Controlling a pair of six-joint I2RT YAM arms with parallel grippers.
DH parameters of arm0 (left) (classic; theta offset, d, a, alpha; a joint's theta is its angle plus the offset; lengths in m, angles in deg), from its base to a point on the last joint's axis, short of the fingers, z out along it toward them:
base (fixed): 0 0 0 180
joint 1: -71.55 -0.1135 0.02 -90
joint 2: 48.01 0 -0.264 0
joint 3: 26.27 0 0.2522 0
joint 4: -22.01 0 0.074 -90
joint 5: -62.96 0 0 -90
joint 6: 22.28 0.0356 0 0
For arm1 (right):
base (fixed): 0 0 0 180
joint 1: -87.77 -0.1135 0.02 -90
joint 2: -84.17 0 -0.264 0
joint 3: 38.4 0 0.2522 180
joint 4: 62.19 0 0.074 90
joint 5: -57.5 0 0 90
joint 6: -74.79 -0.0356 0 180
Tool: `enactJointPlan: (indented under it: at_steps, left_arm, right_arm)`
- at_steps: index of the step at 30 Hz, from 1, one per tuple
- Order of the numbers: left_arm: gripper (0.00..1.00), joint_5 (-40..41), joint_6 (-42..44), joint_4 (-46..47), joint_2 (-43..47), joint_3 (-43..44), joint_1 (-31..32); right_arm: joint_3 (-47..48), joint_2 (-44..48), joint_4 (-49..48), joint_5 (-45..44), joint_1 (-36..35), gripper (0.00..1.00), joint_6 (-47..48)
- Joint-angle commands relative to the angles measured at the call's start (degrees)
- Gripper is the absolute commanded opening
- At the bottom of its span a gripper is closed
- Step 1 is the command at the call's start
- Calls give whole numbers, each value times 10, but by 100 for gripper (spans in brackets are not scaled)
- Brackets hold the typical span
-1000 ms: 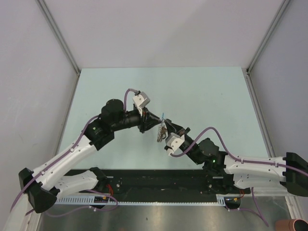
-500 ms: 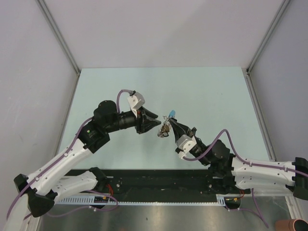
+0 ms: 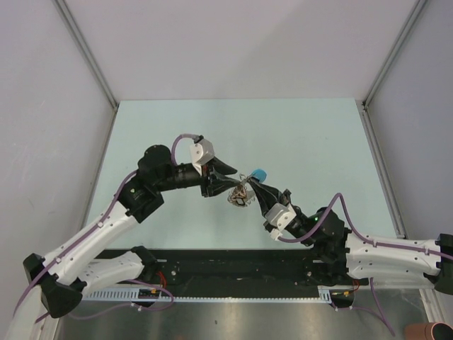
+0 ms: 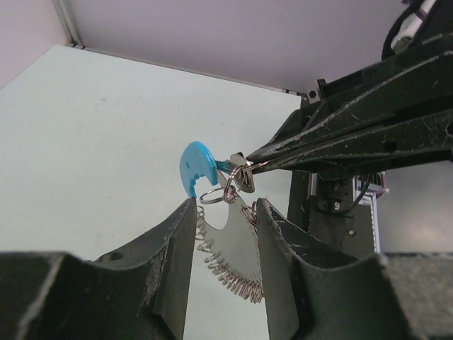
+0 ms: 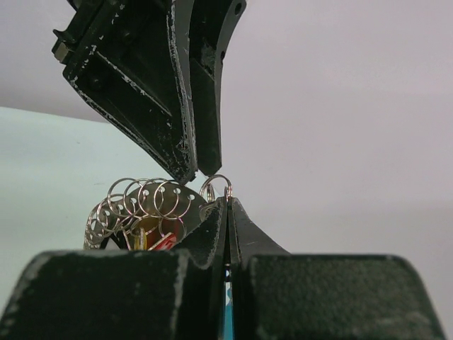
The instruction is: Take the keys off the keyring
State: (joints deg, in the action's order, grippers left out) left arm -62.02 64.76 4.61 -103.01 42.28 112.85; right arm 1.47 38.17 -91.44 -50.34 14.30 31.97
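The keyring [image 3: 241, 197] is a silvery fan of small rings with a light-blue curved band [image 3: 259, 173], held in the air above the table. My right gripper [image 3: 249, 183] is shut on one small ring at its top; the right wrist view shows that ring [image 5: 216, 188] pinched at the closed tips [image 5: 226, 201]. A red-headed key [image 5: 164, 241] hangs among the rings; I cannot make out the dark key. My left gripper [image 3: 232, 181] is open, its fingers [image 4: 180, 234] at either side of the silvery fan [image 4: 230, 244], tips at its upper edge.
The pale green table [image 3: 304, 134] lies below, walled by white panels at the back and sides. A black rail [image 3: 233, 265] runs along the near edge between the arm bases. A brown object [image 3: 432, 331] sits at the bottom right corner.
My left gripper rose a little and opened wider. My right gripper shifted right and turned, and the blue band now shows further right.
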Motion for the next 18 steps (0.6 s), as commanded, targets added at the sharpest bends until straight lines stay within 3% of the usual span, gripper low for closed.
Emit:
enactJointPlan:
  at_steps: [1, 9, 12, 18]
  left_arm:
    - [45, -72, 59, 14, -5, 9, -6]
    - [45, -180, 106, -33, -46, 40, -7]
    - [28, -180, 123, -51, -50, 43, -7]
    - [4, -152, 144, -57, -37, 37, -7]
  right_arm:
    - [7, 18, -20, 23, -7, 0, -9]
    - [6, 26, -8, 35, -13, 0, -11]
    - [6, 30, -3, 34, -15, 0, -8]
    - [7, 41, 20, 36, -19, 0, 5]
